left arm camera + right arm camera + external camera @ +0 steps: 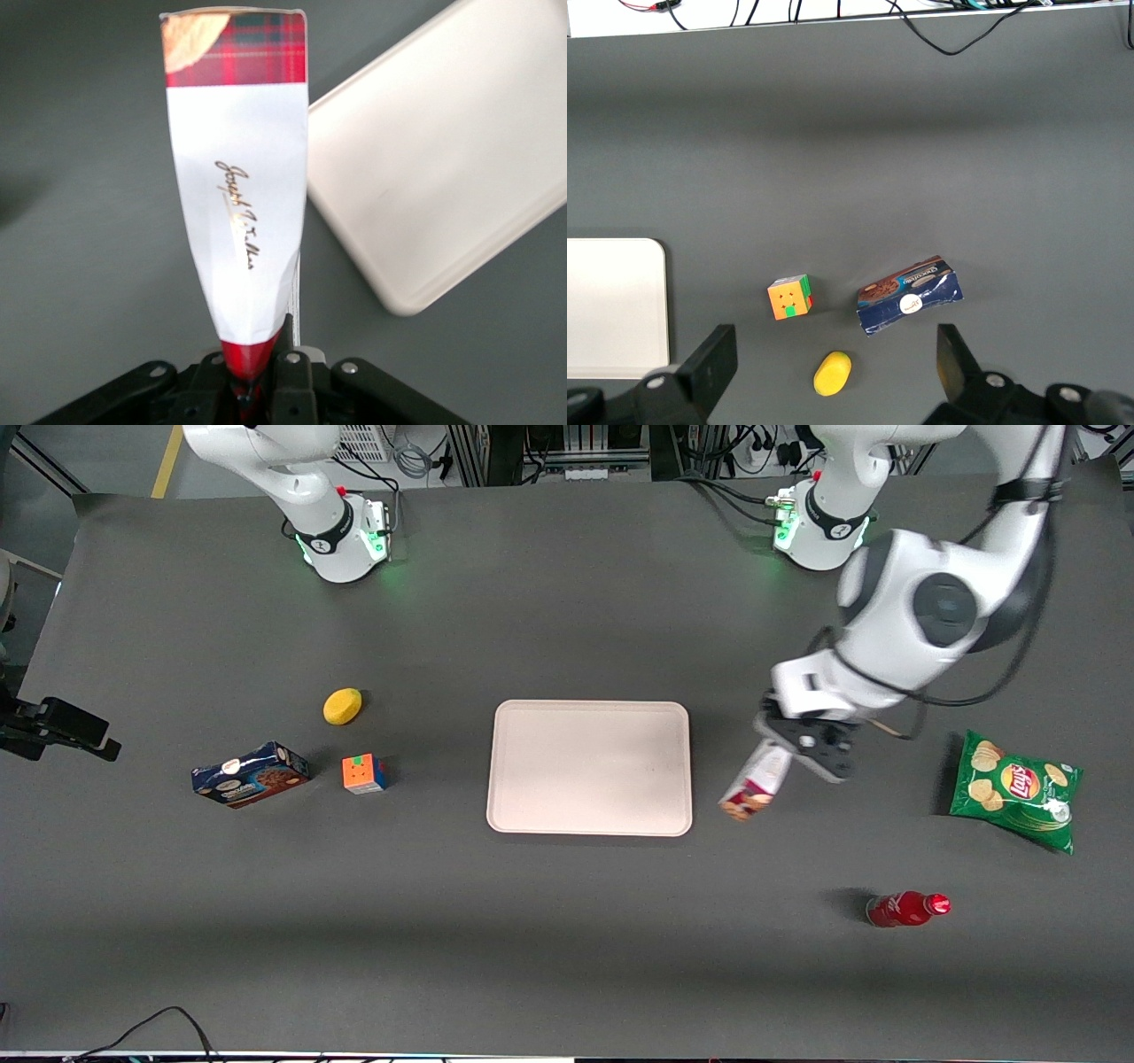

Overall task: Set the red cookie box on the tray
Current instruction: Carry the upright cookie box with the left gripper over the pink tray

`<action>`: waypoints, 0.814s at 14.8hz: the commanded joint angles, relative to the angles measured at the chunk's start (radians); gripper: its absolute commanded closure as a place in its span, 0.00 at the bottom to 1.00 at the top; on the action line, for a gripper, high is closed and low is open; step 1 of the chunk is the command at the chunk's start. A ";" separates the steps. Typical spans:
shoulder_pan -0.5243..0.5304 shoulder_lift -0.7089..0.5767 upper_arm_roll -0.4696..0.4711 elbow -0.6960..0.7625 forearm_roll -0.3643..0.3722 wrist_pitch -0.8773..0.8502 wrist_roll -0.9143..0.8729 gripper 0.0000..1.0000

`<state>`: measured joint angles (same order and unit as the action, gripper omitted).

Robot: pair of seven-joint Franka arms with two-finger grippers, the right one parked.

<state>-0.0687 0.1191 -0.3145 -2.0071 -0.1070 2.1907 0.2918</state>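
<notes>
The gripper (791,746) hangs above the desk (567,939), just off the tray (591,768) on the working arm's side, at about the tray's three o'clock in the front view. Its jaws are clenched on one end of the red cookie box (756,781), which is off the desk and slants down from the jaws toward the front camera, its free end leaning toward the tray's nearer corner but not over it. In the left wrist view the red cookie box (237,195) runs straight out from the gripper (257,376): red plaid at the pinched end, then the white label with gold script, then plaid again and a bit of cookie picture at the tip (the carton looks squeezed narrow where the jaws hold it). The tray (443,159) lies beside the box there, nothing on it.

Toward the working arm's end of the desk, a green chip bag (1015,788) lies flat at the gripper's three o'clock, and a red bottle (907,909) lies on its side nearer the front camera. Toward the parked arm's end sit a colour cube (364,773), a dark blue cookie box (251,774) and a lemon (342,706), all well apart from the tray.
</notes>
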 commanded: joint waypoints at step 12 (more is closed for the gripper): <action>-0.233 0.309 0.003 0.018 0.214 0.268 -0.822 1.00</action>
<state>-0.2744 0.4338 -0.3357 -2.0056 0.0873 2.4847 -0.4231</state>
